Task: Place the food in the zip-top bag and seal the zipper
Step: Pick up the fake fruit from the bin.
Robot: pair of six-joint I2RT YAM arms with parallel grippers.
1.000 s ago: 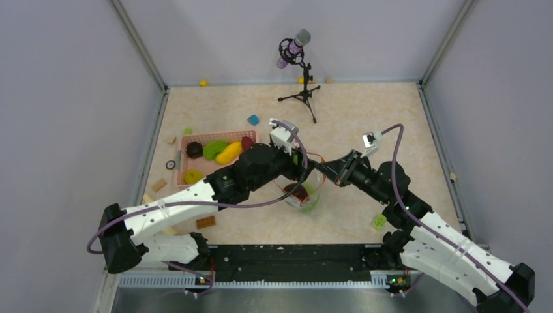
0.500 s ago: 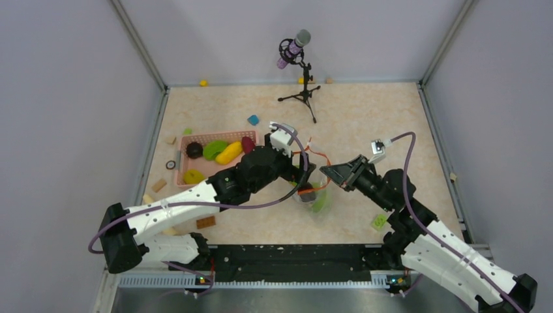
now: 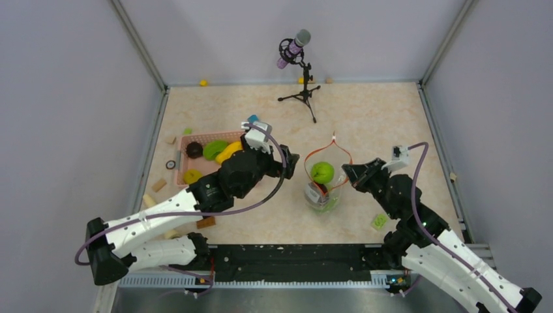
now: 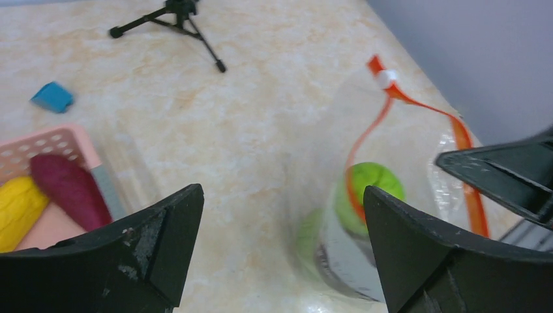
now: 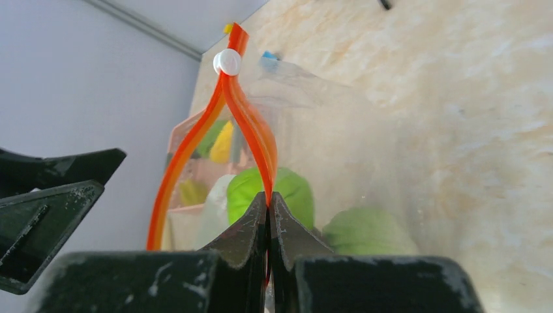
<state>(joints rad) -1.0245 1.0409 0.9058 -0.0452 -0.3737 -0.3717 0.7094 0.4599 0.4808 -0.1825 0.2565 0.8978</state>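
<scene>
With our right gripper (image 5: 269,199) clamped on the zipper (image 5: 255,134), we hold the zip-top bag (image 3: 324,197) steady; our left gripper (image 4: 280,202), jaws apart, should fetch 1 yellow banana piece (image 3: 228,153) squarely.

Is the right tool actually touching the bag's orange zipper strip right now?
Touching. The right wrist view shows the right tool pinched shut on the orange zipper strip, with no gap at the fingertips.
</scene>
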